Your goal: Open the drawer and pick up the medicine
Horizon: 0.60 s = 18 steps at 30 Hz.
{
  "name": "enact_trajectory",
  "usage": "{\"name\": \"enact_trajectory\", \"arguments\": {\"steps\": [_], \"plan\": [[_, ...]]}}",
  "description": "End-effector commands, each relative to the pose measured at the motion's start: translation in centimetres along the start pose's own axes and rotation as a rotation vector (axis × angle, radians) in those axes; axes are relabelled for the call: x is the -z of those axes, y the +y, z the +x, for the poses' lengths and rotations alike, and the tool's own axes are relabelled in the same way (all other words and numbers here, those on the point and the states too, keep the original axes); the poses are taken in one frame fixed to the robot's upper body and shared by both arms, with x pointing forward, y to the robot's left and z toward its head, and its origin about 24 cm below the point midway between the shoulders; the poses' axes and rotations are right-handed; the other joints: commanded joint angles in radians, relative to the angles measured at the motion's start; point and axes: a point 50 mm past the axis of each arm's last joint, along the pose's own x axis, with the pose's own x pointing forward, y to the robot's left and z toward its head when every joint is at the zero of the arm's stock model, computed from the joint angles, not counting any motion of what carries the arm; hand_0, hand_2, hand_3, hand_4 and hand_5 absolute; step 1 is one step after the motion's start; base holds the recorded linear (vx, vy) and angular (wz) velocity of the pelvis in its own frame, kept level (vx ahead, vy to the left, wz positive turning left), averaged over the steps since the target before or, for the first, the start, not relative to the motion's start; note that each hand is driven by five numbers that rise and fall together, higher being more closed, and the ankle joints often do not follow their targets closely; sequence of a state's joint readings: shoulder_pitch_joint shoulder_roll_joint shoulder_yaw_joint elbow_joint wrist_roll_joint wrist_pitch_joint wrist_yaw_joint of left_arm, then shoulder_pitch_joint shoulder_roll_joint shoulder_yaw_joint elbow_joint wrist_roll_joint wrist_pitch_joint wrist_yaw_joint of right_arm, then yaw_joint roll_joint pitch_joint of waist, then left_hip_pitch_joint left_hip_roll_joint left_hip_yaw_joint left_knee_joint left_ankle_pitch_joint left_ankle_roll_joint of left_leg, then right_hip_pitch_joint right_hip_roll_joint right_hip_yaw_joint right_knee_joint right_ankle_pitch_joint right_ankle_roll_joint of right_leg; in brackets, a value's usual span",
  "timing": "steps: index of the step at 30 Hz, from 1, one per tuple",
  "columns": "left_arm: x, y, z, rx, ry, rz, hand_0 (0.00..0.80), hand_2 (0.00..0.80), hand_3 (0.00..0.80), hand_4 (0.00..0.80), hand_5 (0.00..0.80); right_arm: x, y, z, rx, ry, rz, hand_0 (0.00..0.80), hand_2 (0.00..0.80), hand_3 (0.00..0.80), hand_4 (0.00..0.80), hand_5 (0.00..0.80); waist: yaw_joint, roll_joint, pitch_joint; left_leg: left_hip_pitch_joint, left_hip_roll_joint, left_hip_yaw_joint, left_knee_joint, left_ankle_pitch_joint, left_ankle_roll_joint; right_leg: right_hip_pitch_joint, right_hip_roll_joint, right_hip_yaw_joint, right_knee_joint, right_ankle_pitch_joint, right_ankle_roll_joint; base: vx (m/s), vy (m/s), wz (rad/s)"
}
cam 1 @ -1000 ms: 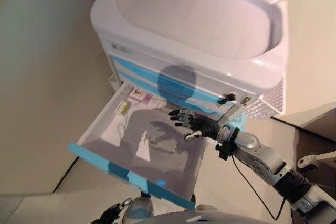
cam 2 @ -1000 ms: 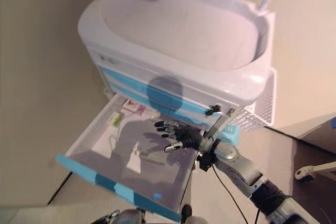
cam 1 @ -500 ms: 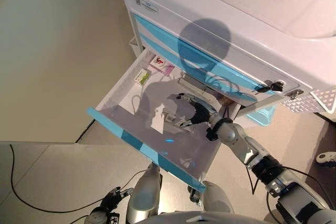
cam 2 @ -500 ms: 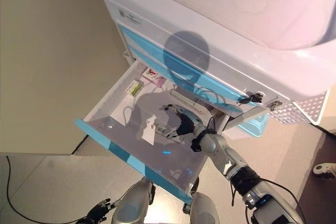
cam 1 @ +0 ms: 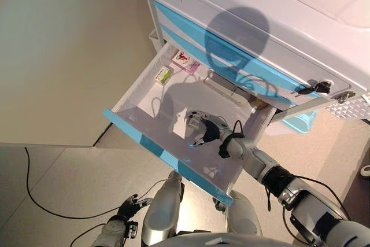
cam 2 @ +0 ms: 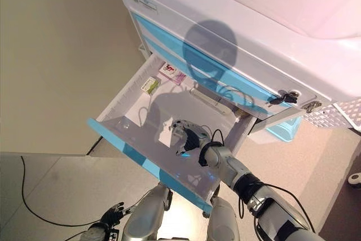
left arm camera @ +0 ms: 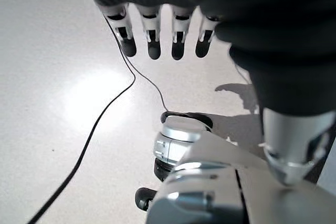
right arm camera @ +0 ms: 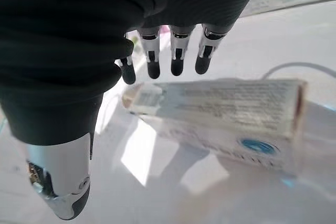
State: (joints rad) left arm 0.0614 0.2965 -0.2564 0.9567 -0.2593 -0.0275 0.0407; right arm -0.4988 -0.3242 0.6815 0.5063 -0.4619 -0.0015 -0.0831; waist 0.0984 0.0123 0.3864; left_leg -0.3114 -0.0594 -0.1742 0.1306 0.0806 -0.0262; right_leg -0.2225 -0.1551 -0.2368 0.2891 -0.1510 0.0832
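The cart's lowest drawer [cam 1: 134, 88] stands pulled out, with its blue front [cam 1: 167, 157] towards me. On its white floor lies a long white medicine box [right arm camera: 220, 119], which in the left eye view is mostly hidden under my right hand. My right hand [cam 1: 203, 132] reaches into the drawer just above and beside that box. Its fingers [right arm camera: 176, 56] are straight, their tips hover over the box's edge, and the thumb stands apart, so the box is not held. My left hand [cam 1: 126, 207] hangs low by the floor, open and idle.
At the drawer's far left corner lie a small green-and-white box [cam 1: 163, 74] and a pink-and-white packet [cam 1: 184, 59]. A long pale box [cam 1: 222, 89] sits at the back. Above are the cart's shut blue drawers [cam 1: 231, 56] and a key [cam 1: 317, 87]; to the right of the open drawer is a turquoise bin [cam 1: 299, 121].
The camera has tipped down towards the drawer. My right hand has come down from above the drawer's right side to the white box near the front. Nothing has been taken hold of.
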Motion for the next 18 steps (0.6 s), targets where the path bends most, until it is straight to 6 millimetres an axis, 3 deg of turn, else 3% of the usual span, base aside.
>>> {"name": "enact_trajectory", "arguments": {"steps": [1,9,18], "plan": [[0.7,-0.6,-0.1,-0.010,0.025,-0.016,0.000,0.000,0.000,0.000,0.000,-2.2,-0.5,1.1,0.049,-0.080,-0.108,0.000,0.000,0.000,0.000,0.000,-0.005,-0.012,-0.012,-0.031,-0.051,-0.001,0.093,-0.084,0.026,-0.036,-0.010,0.034,-0.043,0.109,0.012,-0.008,-0.007,-0.05],[0.2,-1.2,0.2,-0.005,0.021,0.004,0.000,0.000,0.000,0.000,0.000,-1.4,-0.3,1.7,0.071,-0.035,-0.213,0.000,0.000,0.000,0.000,0.000,-0.005,-0.003,0.005,-0.040,-0.050,0.003,0.075,-0.073,0.023,-0.058,-0.012,0.037,-0.049,0.119,0.015,-0.001,-0.002,-0.01],[-0.4,-1.8,0.6,-0.025,0.020,0.006,0.000,0.000,0.000,0.000,0.000,-1.7,-1.2,1.7,0.167,-0.046,-0.157,0.000,0.000,0.000,0.000,0.000,-0.022,-0.002,0.011,-0.043,-0.042,0.027,0.050,-0.065,0.024,-0.076,-0.006,0.060,-0.072,0.136,0.023,0.005,0.011,-0.03]]}}
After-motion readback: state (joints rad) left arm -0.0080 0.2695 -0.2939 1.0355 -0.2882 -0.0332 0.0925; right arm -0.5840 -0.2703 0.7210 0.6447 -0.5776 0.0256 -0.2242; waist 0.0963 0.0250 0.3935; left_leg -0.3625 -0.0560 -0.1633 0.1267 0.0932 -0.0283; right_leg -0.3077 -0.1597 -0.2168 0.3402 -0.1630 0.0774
